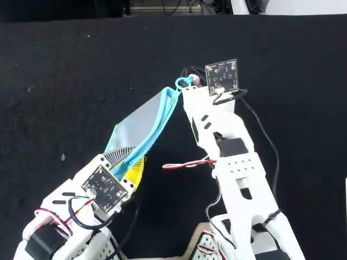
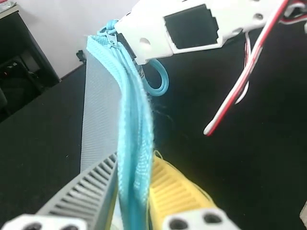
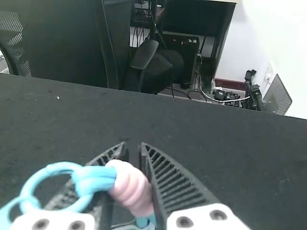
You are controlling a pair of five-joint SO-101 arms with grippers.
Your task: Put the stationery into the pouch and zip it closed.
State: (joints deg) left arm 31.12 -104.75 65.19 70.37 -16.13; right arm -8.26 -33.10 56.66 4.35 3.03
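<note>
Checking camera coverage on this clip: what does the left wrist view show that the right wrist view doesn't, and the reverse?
Left wrist view, not the right: the pouch along its grey side and blue zipper band, clamped in the left gripper, plus the right arm's white body. Right wrist view, not the left: the pink zipper pull pinched in the right gripper. Both: the blue ring and the black table.

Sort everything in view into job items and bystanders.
Job: grey mesh pouch with light-blue zip edge; light-blue ring zip pull; left gripper; right gripper.
Bystanders: black table cover; black office chair; tangled floor cables.
</note>
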